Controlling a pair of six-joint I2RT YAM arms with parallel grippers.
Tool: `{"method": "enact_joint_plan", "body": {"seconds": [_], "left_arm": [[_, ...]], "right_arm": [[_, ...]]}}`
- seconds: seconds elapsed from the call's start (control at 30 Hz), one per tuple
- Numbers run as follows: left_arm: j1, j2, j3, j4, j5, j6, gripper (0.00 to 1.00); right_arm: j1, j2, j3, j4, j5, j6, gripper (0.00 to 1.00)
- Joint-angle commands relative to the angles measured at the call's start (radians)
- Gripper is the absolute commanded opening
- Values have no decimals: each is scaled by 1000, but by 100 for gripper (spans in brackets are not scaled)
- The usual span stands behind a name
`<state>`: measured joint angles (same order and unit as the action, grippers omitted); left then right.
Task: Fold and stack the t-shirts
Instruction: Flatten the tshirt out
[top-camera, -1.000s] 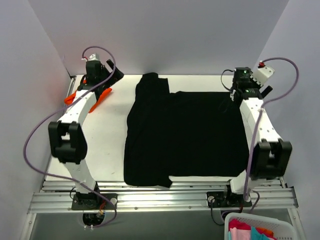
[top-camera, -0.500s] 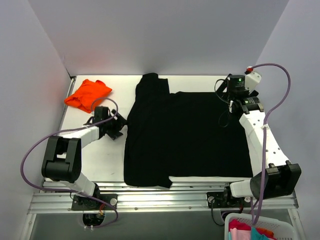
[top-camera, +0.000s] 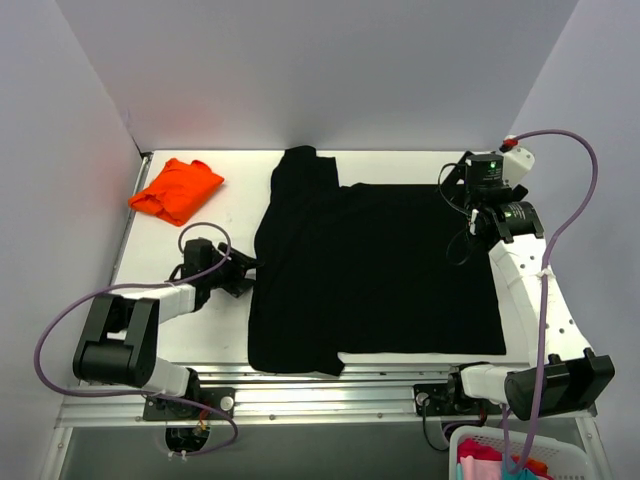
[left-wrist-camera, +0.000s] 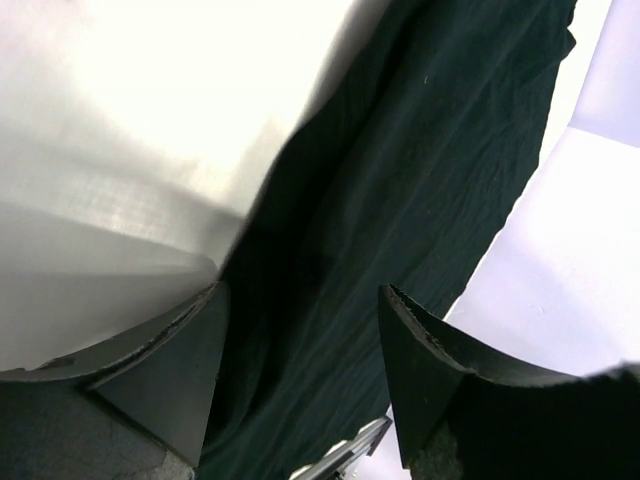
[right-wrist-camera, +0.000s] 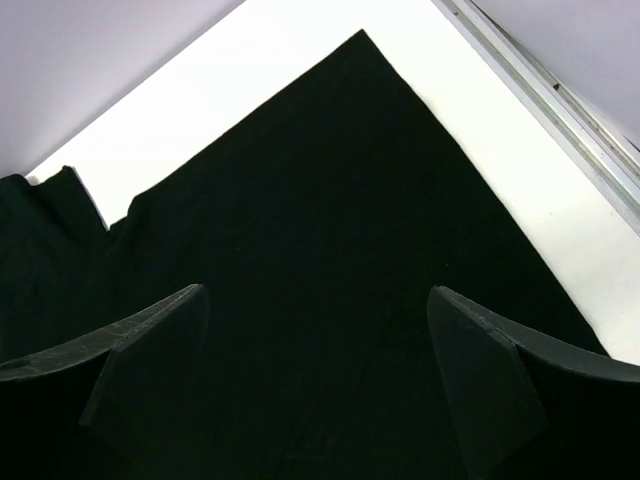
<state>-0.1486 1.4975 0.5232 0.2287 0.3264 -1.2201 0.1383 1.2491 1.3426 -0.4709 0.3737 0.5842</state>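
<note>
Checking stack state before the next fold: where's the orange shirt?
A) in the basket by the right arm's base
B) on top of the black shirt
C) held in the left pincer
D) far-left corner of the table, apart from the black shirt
D: the top view shows the orange shirt lying near the far-left corner, with bare table between it and the black shirt.

White desk (top-camera: 235, 195): black t-shirt (top-camera: 370, 270) spread flat over centre and right of frame. Orange t-shirt (top-camera: 177, 189) bunched in upper-left corner, well apart from it.
</note>
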Motion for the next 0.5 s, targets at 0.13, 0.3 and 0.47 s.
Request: {"method": "enact_joint_plan", "body": {"seconds": [0.13, 0.3, 0.47], "left_arm": [[4, -216, -68, -153, -62, -32, 61], [3, -333, -43, -394, -154, 22, 57], [4, -260, -104, -285, -116, -18, 53]], "right_arm": [[3, -4, 19, -55, 11, 11, 86], [6, -11, 18, -66, 21, 6, 86], [6, 10, 39, -72, 8, 3, 86]]}}
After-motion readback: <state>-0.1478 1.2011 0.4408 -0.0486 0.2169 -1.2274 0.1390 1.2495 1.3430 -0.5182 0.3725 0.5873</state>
